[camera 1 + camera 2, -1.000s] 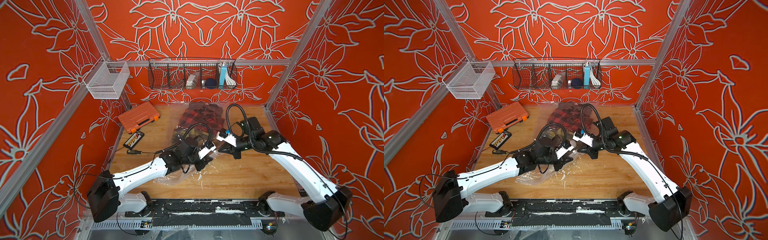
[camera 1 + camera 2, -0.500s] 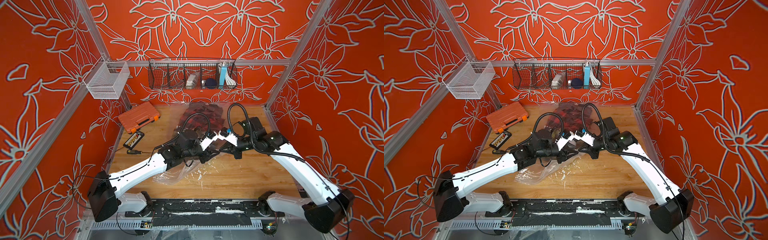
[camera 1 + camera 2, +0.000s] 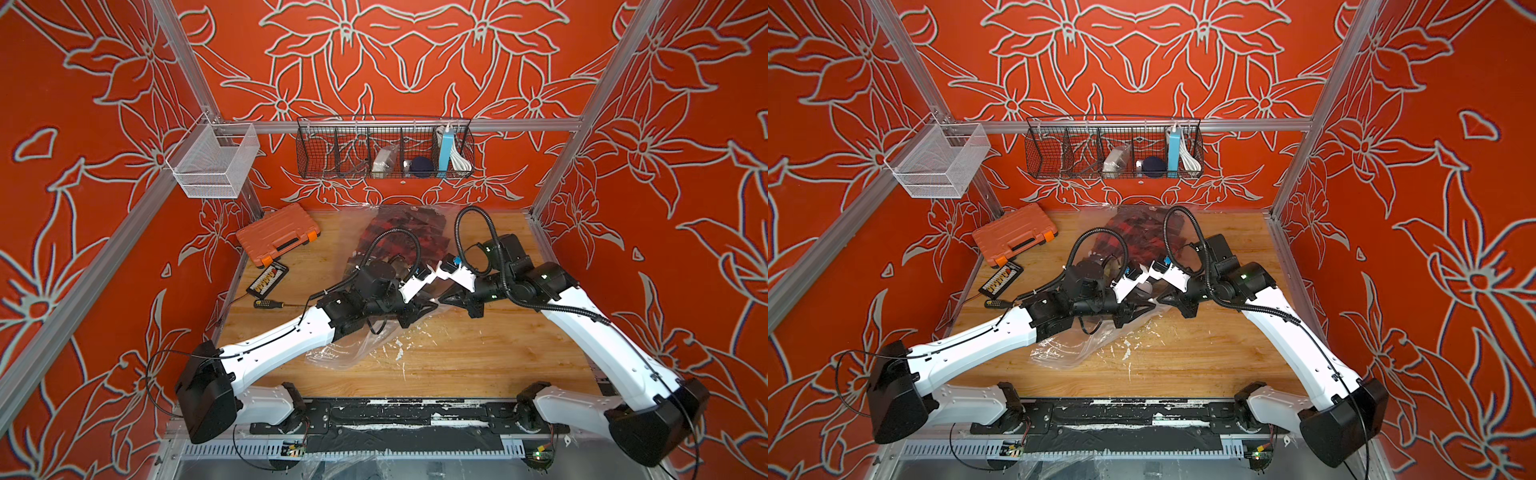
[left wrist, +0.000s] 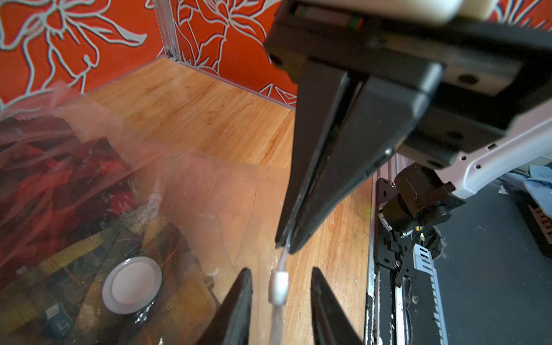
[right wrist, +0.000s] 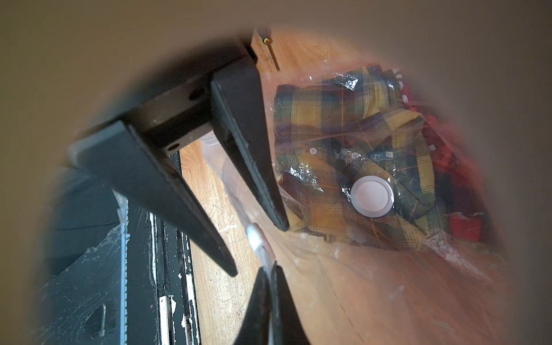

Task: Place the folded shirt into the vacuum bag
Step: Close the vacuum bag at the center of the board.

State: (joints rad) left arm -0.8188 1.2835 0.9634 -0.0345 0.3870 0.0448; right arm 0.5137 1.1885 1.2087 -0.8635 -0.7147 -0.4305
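vacuum bag (image 3: 353, 353) lying mid table (image 3: 478, 357), long axis roughly 12 to 7 o'clock, far end at back wall, plaid shirts (image 5: 328, 119) inside, valve cap (image 5: 372, 195) facing up, zip strip (image 4: 283, 257) raised at centre, right gripper (image 5: 271, 267) pinched tight on strip, left gripper (image 4: 280, 270) partly open astride slider clip (image 5: 255, 236), holding nothing

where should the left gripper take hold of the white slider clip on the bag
Pinch the slider clip across its two broad sides, straddling the zip strip. It sits edge-on between the left gripper's open jaws, so close in from that end, opposite the right gripper pinching the strip.
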